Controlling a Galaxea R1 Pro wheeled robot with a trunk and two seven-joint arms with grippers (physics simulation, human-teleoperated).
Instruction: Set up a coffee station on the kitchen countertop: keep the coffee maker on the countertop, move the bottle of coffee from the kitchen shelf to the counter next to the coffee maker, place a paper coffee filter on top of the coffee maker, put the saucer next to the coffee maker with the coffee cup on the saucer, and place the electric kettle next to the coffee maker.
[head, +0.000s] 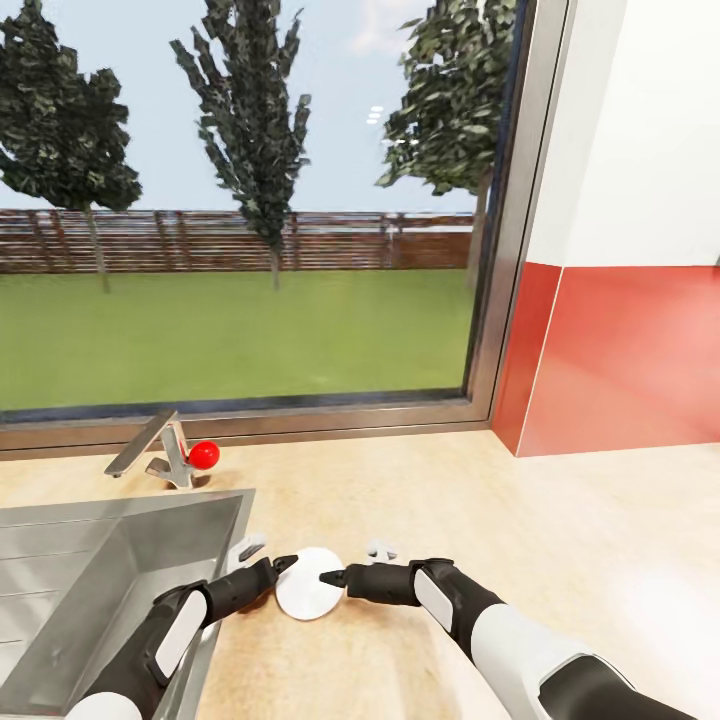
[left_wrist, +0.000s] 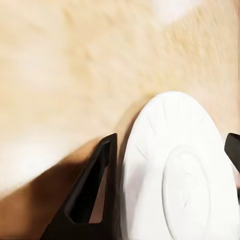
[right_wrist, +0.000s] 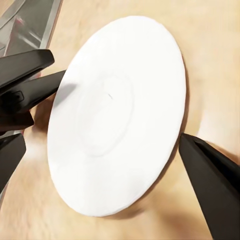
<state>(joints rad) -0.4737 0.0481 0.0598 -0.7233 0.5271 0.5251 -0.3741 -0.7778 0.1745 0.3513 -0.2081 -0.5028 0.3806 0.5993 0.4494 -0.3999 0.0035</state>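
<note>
At far left, a steel sink (head: 120, 507) inset in the light-wood desk (head: 560, 540), with a tap (head: 150, 452) and its red knob (head: 204, 455) behind, under a wide window (head: 240, 250) looking onto lawn and trees. Just right of the sink's rim, the left claw (head: 265, 558), reaching in at the saucer (head: 309, 585) from the sink side. In the left wrist view, fingers (left_wrist: 95, 190) set apart, one on either side of the white plate and both close against its rim; cannot tell whether actually pinching or merely straddling. At the middle, the saucer itself, low on the bare wood near the front edge of the desk, bearing nothing, apparently tipped a little in the right wrist view with shadow beneath, though hard to say whether flat or partly raised. Next, the right claw (head: 353, 565), coming at the plate from the other side, spread wide: one fingertip (right_wrist: 210, 190) at the rim, the other standing off from it, so not clamped. Further right, an open stretch of worktop, then the red wall panel (head: 630, 350) below white wall. As a judgement: early to middling in the task, with the saucer step in hand and not settled, the plate on the right surface but with no coffee maker beside it here. Probably left to do: final placing of the saucer, cup onto it, then bottle, filter and kettle.
</note>
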